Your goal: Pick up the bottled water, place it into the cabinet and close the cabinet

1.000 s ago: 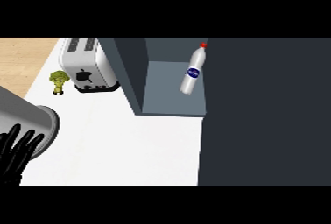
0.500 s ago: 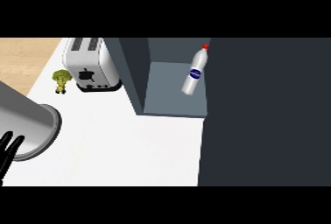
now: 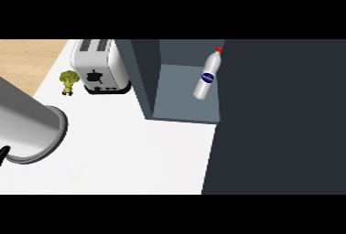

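The bottled water (image 3: 207, 75), clear with a red cap and a blue label, stands inside the open cabinet (image 3: 177, 112) on its grey floor, close to the right side. A large dark cabinet door (image 3: 280, 119) fills the right of the view and reaches the compartment's right edge. A grey metal cylinder stands at the left of the counter. Only a black sliver of my left hand (image 3: 2, 154) shows at the left edge, far from the bottle. My right hand is out of sight.
A silver toaster (image 3: 101, 66) stands at the back, just left of the cabinet wall. A small broccoli (image 3: 68, 81) sits beside it on the white counter (image 3: 135, 151). Wooden floor (image 3: 27, 59) lies past the counter's left edge.
My left hand has slid out past the left edge, from spread on the counter to only a sliver. The bottle and cabinet have not moved.
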